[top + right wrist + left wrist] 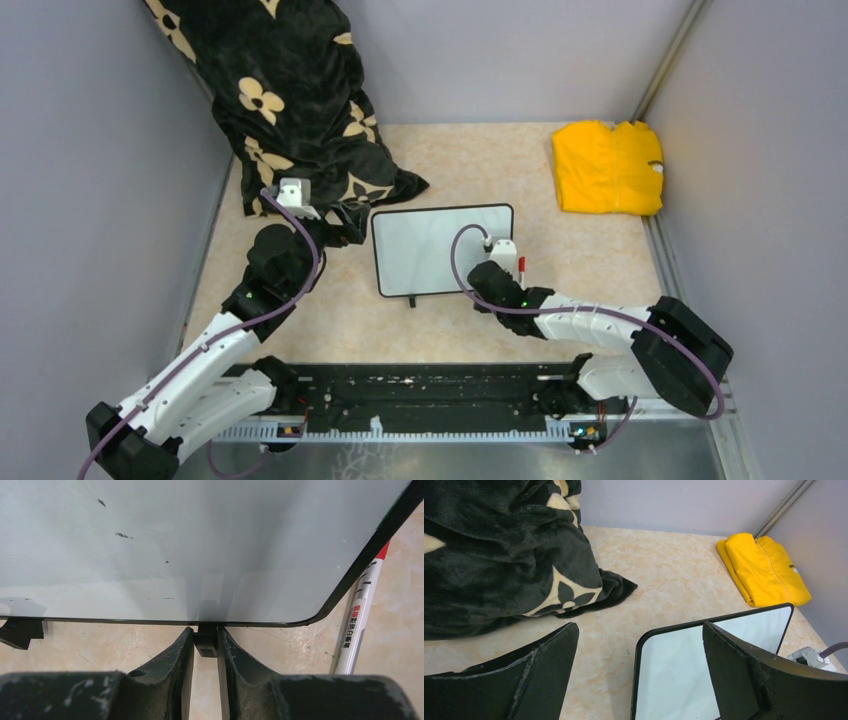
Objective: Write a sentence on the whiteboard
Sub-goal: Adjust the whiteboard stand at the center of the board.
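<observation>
R gripper (205,650) pinched on the whiteboard's (200,545) little black foot (205,641), btm edge. 2nd foot (20,631) far left. Marker (361,612) lying just beside the board's rt corner, on the table (100,647).

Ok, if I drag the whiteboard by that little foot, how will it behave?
The whiteboard looks thin and rigid, so it should slide flat as one piece. The right gripper pinches only its small foot, off-centre, so it may pivot. Its edge lies beside the marker, which would probably roll if nudged.

Soft, even light; faint shadows; dim reflections on the whiteboard (200,545); near foreground slightly blurred.
</observation>
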Tool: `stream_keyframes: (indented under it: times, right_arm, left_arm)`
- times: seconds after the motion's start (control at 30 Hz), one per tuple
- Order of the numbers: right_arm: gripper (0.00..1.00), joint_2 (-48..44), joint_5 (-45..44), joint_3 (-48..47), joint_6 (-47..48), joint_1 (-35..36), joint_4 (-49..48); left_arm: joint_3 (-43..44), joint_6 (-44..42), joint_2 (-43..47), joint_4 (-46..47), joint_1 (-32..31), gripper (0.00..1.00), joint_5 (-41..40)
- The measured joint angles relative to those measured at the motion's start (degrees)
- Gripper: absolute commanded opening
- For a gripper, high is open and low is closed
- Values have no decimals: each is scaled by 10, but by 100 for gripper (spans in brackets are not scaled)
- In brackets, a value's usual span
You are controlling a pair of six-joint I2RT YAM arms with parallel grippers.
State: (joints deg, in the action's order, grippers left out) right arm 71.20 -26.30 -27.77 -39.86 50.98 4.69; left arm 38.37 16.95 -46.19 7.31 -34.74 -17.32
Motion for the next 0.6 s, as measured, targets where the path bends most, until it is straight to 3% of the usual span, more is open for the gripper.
stream_keyframes:
  times: [0.4,0.6]
  right_arm:
    - [24,20,-13,-17,19,9,8]
    - [42,32,-18,-26,16,18,8]
  left_arm:
    - [-2,1,-3,0,0,99,0]
    - [-3,2,-4,0,0,99,0]
